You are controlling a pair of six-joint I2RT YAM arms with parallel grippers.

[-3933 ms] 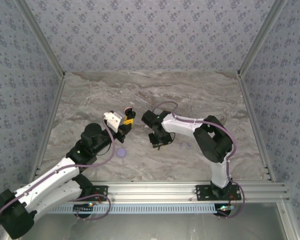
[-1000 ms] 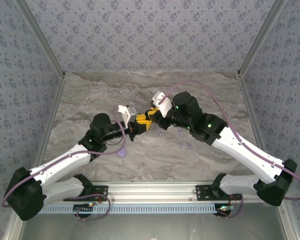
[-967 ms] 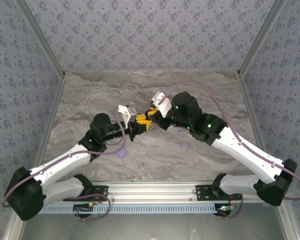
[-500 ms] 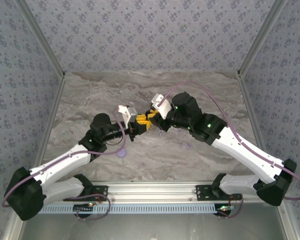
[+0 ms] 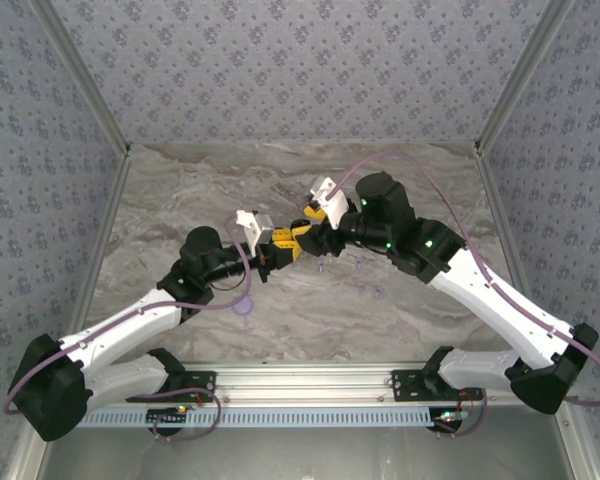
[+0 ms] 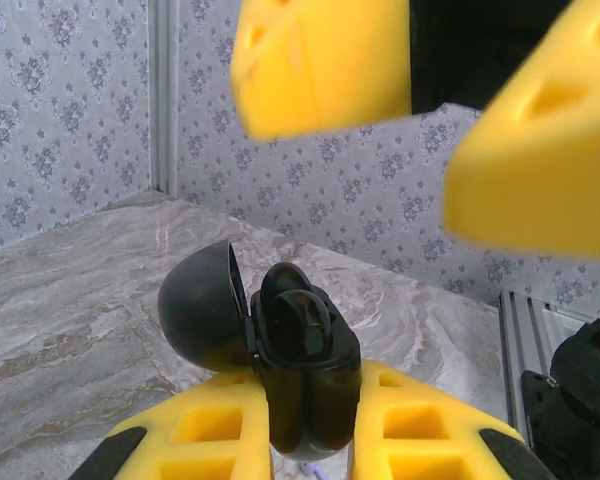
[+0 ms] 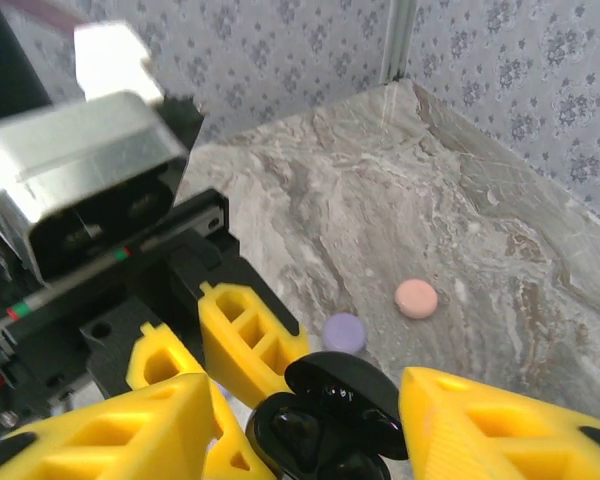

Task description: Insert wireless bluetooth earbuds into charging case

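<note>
Two hands meet above the middle of the tabletop [image 5: 180, 190]. The left hand [image 6: 305, 405] is pressed onto the black case [image 6: 300, 360], pinching its lower body from both sides. The case stands upright, lifted clear of the surface. Its lid [image 6: 198, 315] is swung open to one side. The right hand [image 7: 310, 410] is spread, one finger on each side of the case mouth, and I see no firm contact.

A glossy black shape sits in the open mouth. It may be a seated bud, but I cannot tell.

Several tiny pale specks lie on the tabletop beside the right arm. They are probably loose earbuds [image 5: 363, 291], though too small to make out. A lavender case [image 7: 344, 330] and a pink case [image 7: 416, 297] lie flat on the tabletop beyond, well apart from the hands.

The buds look very light, hard and smooth, so I judge them likely to slip or flick away under a careless squeeze. The stem is probably the best place to take one, leaving the bulb free to drop into its well.

The black case is a stiff, slick shell. The grip belongs low on the body, as it is now, and away from the hinge and lid. Pressure on the lid could snap it closed or twist the case in the pinch.
</note>
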